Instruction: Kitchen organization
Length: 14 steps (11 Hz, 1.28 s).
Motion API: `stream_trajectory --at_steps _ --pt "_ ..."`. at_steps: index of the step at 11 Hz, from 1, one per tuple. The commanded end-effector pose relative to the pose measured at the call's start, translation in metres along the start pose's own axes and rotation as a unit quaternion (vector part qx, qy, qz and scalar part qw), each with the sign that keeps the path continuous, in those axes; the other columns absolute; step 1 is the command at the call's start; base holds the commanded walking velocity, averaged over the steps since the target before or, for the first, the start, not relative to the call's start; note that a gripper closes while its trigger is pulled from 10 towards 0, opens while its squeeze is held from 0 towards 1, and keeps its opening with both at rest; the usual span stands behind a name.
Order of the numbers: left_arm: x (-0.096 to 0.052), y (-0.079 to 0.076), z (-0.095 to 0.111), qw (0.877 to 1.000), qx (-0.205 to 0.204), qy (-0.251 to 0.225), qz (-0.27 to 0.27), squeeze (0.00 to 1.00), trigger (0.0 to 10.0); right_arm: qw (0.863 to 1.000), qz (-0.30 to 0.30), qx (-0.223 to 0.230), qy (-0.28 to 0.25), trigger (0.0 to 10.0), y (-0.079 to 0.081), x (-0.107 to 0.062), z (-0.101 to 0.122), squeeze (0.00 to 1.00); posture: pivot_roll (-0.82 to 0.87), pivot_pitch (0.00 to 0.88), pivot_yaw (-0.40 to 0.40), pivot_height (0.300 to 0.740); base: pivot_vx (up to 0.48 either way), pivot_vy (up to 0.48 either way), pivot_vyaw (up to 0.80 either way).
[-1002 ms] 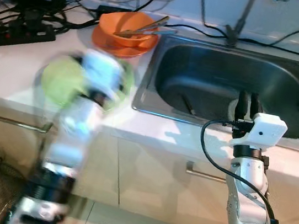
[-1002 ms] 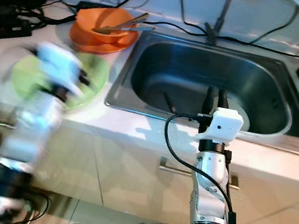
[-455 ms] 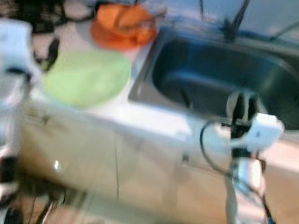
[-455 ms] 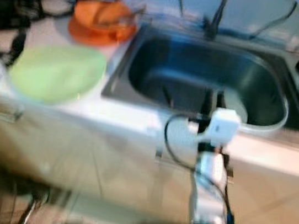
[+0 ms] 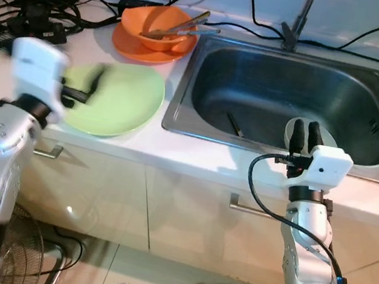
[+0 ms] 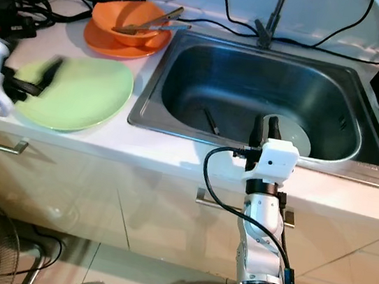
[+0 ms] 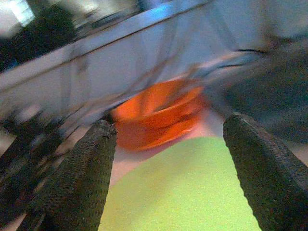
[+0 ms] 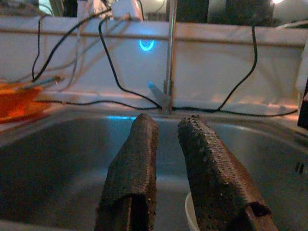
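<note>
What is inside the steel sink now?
In the sink lie a white bowl and a thin dark utensil. The right gripper covers part of the bowl, so its inside cannot be seen.

Plate (image 5: 121, 101) left of sink (image 5: 291, 100) (bowl (image 5: 156, 28) behind).

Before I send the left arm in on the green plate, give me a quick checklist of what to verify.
1. Left gripper fingers spread apart: ok.
2. Left gripper lined up over the green plate: ok, at the plate's left edge.
3. Plate top bare: ok.
4. Orange bowl with utensils clear of the plate: ok, behind it and apart.
5. Right gripper out of the way: ok, over the sink.
6. Height of fingers above the plate: cannot tell.
</note>
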<state>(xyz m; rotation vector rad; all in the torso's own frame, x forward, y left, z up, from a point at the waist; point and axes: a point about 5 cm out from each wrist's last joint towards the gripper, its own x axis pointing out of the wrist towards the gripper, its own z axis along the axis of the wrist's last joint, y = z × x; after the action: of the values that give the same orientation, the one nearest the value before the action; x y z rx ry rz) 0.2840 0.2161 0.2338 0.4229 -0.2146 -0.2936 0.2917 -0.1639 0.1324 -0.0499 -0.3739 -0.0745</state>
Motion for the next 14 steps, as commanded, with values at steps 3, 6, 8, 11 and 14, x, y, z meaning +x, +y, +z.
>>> stream_trajectory --at_steps 3,6,8,11,14 --pt "-0.004 -0.048 0.005 0.985 0.089 -0.001 -0.147 0.0 10.0 1.0 0.003 0.003 0.01 10.0 0.001 0.001 -0.003 0.0 0.09 0.095 0.026 0.74 0.0 0.0 0.0" --pt "-0.011 -0.068 -0.018 0.952 0.228 0.061 -0.196 0.0 10.0 1.0 0.004 0.005 0.015 10.0 0.002 0.001 -0.005 0.0 0.1 0.099 0.027 0.74 0.0 0.0 0.0" --pt "-0.013 -0.069 -0.021 0.937 0.283 0.075 -0.189 0.0 10.0 1.0 0.004 0.006 0.017 10.0 0.001 0.0 -0.006 0.0 0.1 0.101 0.024 0.74 0.0 0.0 0.0" --pt "-0.016 -0.059 -0.03 0.923 0.311 0.122 -0.189 0.0 10.0 1.0 0.006 0.007 0.021 10.0 0.002 0.0 -0.007 0.0 0.1 0.101 0.023 0.74 0.0 0.0 0.0" --pt "-0.029 -0.049 -0.047 0.893 0.337 0.21 -0.214 0.0 10.0 1.0 0.007 0.007 0.022 10.0 0.002 0.001 -0.008 0.0 0.11 0.1 0.022 0.74 0.0 0.0 0.0"
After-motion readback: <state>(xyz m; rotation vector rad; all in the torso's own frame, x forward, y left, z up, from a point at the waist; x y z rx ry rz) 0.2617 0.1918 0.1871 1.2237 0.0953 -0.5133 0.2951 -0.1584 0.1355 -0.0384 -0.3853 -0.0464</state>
